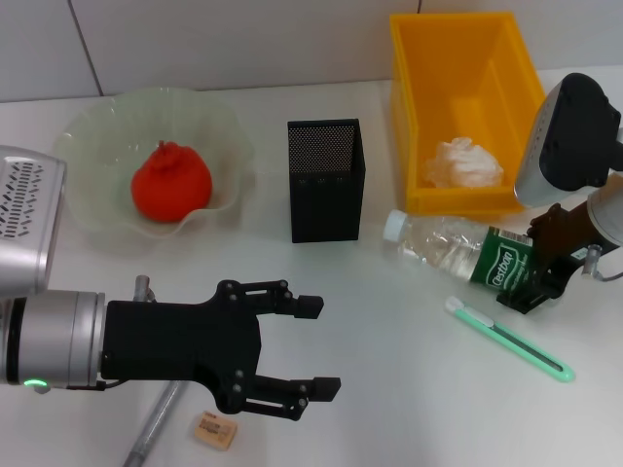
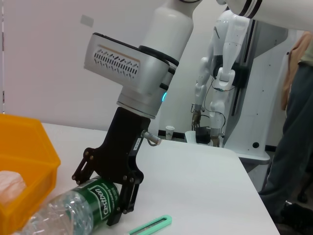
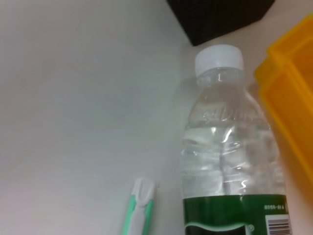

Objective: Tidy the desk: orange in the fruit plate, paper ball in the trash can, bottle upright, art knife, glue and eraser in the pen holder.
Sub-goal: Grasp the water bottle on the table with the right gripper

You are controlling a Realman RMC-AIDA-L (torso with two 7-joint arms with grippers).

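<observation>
The bottle (image 1: pixel 453 245) lies on its side, white cap (image 1: pixel 393 226) toward the pen holder (image 1: pixel 326 180). My right gripper (image 1: pixel 531 270) straddles its green-labelled end and is shut on it; the left wrist view shows its fingers (image 2: pixel 125 198) on either side of the label (image 2: pixel 101 198). My left gripper (image 1: pixel 319 348) is open and empty, raised at front centre. The orange (image 1: pixel 171 183) sits in the fruit plate (image 1: pixel 92 131). The paper ball (image 1: pixel 465 163) lies in the trash can (image 1: pixel 458 58). The art knife (image 1: pixel 508 339) lies in front of the bottle. The eraser (image 1: pixel 215 429) lies under my left gripper.
A grey stick (image 1: pixel 151 436) lies by the eraser at the front edge, partly under my left arm. The right wrist view shows the bottle (image 3: pixel 230 147), the knife tip (image 3: pixel 139 210), the pen holder corner (image 3: pixel 220 14) and the trash can wall (image 3: pixel 293 98) close together.
</observation>
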